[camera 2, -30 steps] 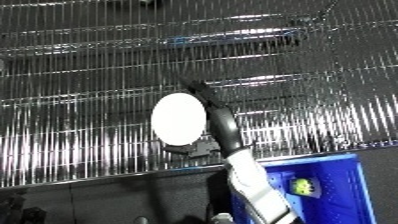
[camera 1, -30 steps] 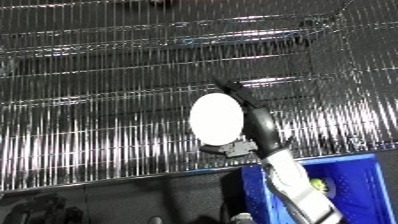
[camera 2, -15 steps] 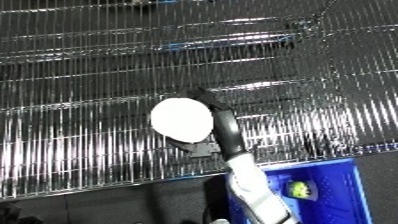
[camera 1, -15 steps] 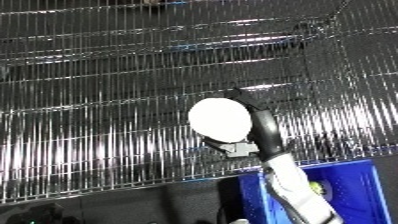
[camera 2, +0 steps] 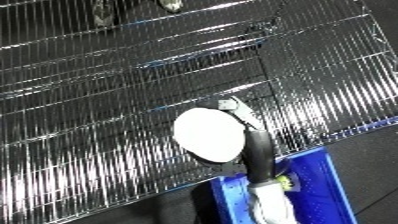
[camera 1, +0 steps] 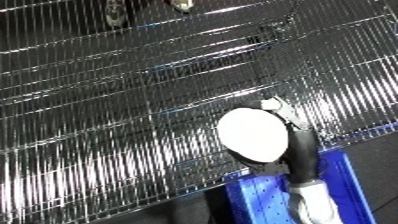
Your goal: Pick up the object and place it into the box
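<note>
Nearest the camera, at the lower right, sits the blue bin (camera 1: 342, 172), its perforated wall and rim showing, with a small yellow-green item (camera 2: 284, 183) just visible inside near the arm. The right forearm (camera 1: 313, 202) rises out over it, ending in the right hand (camera 1: 300, 142), whose dark fingers are curled behind and round the edge of a white disc-shaped object (camera 1: 254, 134), held up off the wire shelf (camera 1: 133, 125) near the shelf's front edge and just above the bin's far rim. The left hand is in no view. Beyond, the wire shelf stretches back, and two small things (camera 1: 115, 12) hang or stand at its far edge, too indistinct to name. The risk I judge from here: the object faces the camera broadly and is held only at its rim, so it could slip out before it is over the bin's opening, or clip the bin's rim while coming down and drop outside. No brand, label or writing can be read anywhere.
</note>
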Motion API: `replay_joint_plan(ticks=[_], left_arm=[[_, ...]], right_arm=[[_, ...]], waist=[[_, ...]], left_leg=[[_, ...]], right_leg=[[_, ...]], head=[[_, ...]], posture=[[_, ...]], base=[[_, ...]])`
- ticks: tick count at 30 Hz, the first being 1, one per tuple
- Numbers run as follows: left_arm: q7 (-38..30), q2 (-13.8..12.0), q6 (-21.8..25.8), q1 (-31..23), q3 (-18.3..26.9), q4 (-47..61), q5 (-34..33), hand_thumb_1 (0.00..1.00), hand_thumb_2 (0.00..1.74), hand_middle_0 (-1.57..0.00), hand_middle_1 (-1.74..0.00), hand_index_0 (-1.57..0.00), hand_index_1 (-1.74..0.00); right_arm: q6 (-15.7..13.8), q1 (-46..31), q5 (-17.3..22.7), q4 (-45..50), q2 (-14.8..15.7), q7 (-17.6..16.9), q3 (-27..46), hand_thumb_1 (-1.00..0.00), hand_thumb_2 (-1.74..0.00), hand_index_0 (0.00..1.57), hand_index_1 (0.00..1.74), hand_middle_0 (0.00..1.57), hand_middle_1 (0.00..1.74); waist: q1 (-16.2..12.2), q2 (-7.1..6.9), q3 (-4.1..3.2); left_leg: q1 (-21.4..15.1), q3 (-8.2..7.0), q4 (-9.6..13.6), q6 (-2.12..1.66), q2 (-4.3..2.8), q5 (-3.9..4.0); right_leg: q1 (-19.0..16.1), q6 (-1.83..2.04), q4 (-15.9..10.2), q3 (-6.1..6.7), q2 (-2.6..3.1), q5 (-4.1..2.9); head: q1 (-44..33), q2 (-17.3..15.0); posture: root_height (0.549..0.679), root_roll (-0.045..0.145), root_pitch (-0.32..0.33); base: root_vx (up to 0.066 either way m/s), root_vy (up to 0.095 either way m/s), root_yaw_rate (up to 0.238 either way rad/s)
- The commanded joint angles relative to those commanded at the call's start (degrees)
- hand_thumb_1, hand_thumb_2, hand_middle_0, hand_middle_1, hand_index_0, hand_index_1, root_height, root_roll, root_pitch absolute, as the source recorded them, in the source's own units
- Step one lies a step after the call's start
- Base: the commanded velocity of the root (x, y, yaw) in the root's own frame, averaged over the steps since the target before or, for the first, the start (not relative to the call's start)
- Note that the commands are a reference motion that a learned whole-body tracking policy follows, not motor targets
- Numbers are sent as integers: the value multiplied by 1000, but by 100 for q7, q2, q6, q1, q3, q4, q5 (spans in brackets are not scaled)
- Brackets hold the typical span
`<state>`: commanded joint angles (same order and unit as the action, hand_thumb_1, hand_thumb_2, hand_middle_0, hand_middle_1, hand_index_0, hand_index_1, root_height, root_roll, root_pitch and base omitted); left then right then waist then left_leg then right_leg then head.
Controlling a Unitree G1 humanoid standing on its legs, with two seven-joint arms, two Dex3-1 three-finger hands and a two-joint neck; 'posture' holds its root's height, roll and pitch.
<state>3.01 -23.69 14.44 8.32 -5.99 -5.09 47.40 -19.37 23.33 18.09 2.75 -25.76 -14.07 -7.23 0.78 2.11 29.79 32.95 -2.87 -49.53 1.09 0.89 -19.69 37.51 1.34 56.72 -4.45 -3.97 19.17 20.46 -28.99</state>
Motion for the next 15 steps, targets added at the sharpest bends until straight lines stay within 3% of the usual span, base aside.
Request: replay_joint_plan(ticks=[4, 9, 15], left_arm=[[64, -15, -16, -99, 127, -51, -18, 1000, 1740, -1570, -1740, -1570, -1740], [84, -34, -15, -246, 281, -60, -34, 1000, 1740, -1570, -1740, -1570, -1740], [97, -75, 30, -424, 508, -3, 5, 1000, 1740, -1570, -1740, -1570, -1740]], right_arm=[[-262, -450, 82, 195, -4, -91, 295, -650, -1131, 1020, 1131, 1020, 1131], [-529, -995, 118, 370, 44, -235, 591, -650, -1131, 1020, 1131, 1020, 1131], [-691, -1533, 27, 414, 42, -513, 886, -650, -1131, 1020, 1131, 1020, 1131]], waist=[[-109, -45, -56], [-254, -83, -183], [-396, -103, -275]], left_leg=[[-176, -35, 146, -15, -77, 24], [-324, -99, 281, -25, -164, 32], [-439, -169, 408, -15, -223, 43]], right_leg=[[-201, 30, -183, 41, 20, -48], [-390, 55, -378, 101, 55, -83], [-532, 78, -565, 164, 102, -125]], head=[[111, -29], [352, 17], [765, 126]], posture=[[614, 48, 53], [620, 47, 52], [626, 48, 55]], base=[[-38, -52, -252], [-26, -19, -260], [-33, -12, -223]])
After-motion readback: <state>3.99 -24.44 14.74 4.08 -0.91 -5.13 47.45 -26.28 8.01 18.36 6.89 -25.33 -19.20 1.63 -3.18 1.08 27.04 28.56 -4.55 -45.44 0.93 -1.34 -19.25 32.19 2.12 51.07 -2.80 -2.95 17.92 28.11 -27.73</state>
